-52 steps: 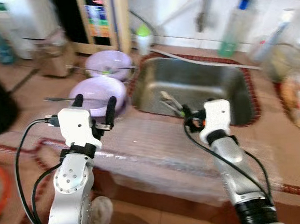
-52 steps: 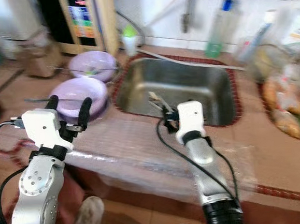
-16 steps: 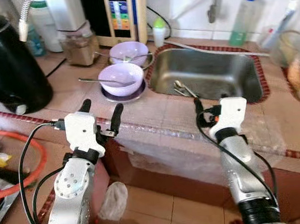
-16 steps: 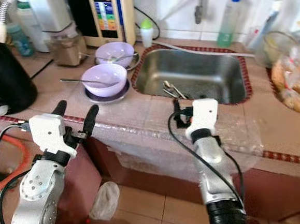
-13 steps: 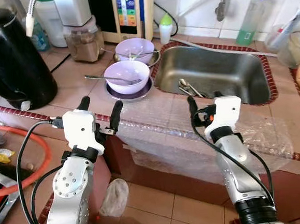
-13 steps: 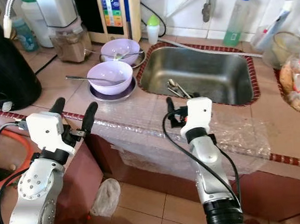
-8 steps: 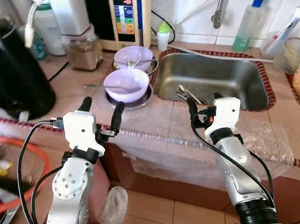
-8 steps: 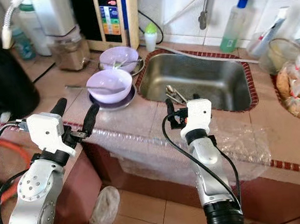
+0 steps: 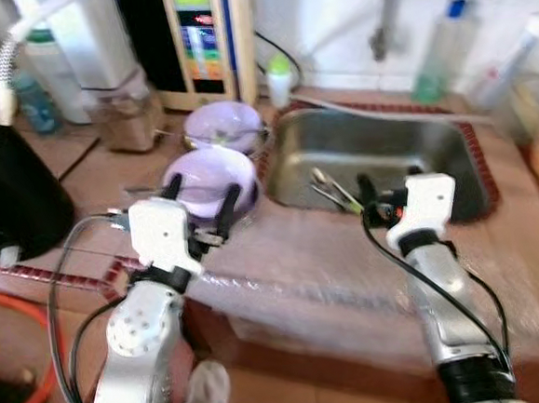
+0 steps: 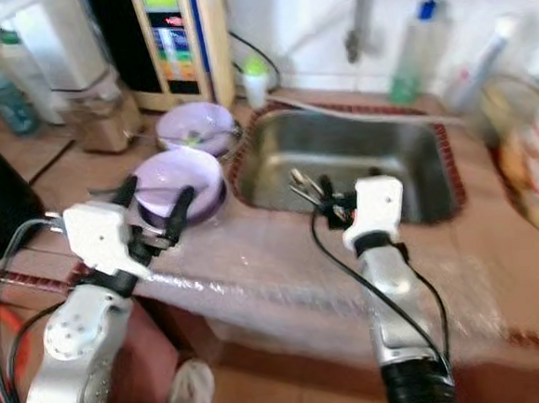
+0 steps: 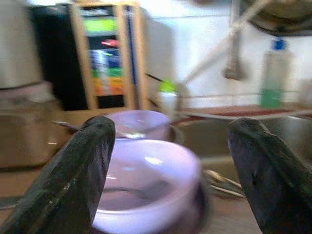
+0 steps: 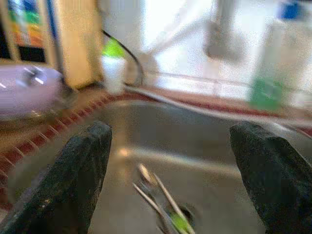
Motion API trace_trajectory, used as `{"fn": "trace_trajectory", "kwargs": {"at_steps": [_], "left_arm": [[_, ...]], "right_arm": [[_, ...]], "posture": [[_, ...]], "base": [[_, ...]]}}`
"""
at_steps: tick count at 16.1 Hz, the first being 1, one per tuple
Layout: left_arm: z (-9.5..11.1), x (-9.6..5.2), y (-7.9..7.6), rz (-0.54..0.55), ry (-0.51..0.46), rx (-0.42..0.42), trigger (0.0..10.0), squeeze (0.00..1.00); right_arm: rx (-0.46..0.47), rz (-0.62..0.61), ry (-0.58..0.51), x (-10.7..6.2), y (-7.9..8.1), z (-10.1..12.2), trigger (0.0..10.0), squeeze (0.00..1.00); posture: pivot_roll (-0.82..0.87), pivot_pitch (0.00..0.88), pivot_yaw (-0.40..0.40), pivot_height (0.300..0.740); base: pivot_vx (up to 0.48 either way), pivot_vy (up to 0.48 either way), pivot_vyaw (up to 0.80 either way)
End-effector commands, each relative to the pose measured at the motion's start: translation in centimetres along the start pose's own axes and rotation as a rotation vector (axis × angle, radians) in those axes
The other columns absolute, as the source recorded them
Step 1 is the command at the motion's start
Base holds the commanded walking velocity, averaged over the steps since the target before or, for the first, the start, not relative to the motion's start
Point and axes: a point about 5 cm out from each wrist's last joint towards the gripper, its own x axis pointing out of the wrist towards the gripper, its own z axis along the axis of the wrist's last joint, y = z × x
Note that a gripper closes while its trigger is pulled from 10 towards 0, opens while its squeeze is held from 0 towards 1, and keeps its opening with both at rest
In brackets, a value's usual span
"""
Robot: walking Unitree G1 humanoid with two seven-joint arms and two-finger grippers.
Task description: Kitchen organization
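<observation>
The robot has stepped closer to the counter, so the whole picture has shifted and the sink area looks bigger and blurry now. That puts both arms in reach of the dishes, but nothing is picked up yet.

The left gripper (image 9: 200, 196) has its two black fingers spread wide and holds nothing. Just beyond its tips sits the near pale purple plastic bowl (image 11: 146, 183), with a thin metal fork (image 11: 134, 191) lying in it. A second purple bowl (image 9: 223, 126) stands just behind that.

The right gripper (image 10: 349, 197) is also spread wide and empty. It hangs at the front edge of the shiny steel sink (image 10: 392, 159). Loose metal cutlery (image 12: 161, 195) lies down in the sink, below the tips.

The clear crinkly plastic sheet (image 9: 332, 285) covers the counter edge under both arms. A small white bottle with a green cap (image 9: 280, 77) stands behind the bowls. The fork could slip out if the near bowl is tipped.
</observation>
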Motion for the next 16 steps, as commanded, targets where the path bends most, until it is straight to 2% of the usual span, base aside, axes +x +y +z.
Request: {"fn": "trace_trajectory", "kwargs": {"at_steps": [1,3,7,11,13,16], "left_arm": [[0.1,-0.1,0.5,0.014,0.003,0.011,10.0,0.00],[0.1,0.0,0.5,0.020,0.001,0.014,10.0,0.00],[0.2,-0.4,0.8,0.062,-0.011,0.006,10.0,0.00],[0.6,-0.9,1.8,0.140,-0.033,0.010,10.0,0.00],[0.6,-1.2,2.3,0.180,-0.044,-0.074,10.0,0.00],[2.0,-0.5,2.4,0.160,-0.107,-0.028,10.0,0.00]], "right_arm": [[0.004,0.029,-0.015,0.3,0.9,0.3,10.0,0.00],[0.004,0.029,-0.015,0.3,0.9,0.3,10.0,0.00],[0.002,0.033,-0.014,0.3,0.8,0.2,10.0,0.00],[0.001,0.046,-0.002,0.2,1.1,-0.1,10.0,0.00],[0.001,0.060,0.002,0.3,1.3,-0.2,10.0,0.00],[0.002,0.070,0.000,0.8,1.5,-0.2,10.0,0.00]], "posture": [[0.03,0.000,0.004,0.740],[0.03,0.000,0.003,0.740],[0.03,0.000,-0.007,0.740],[0.04,0.000,-0.016,0.740],[0.05,0.000,-0.023,0.740],[0.06,0.000,-0.029,0.740]], "base": [[0.300,0.000,0.00],[0.279,0.000,0.00],[0.000,0.000,0.00],[0.000,0.000,0.00],[0.000,0.000,0.00],[0.000,0.000,0.00]]}}
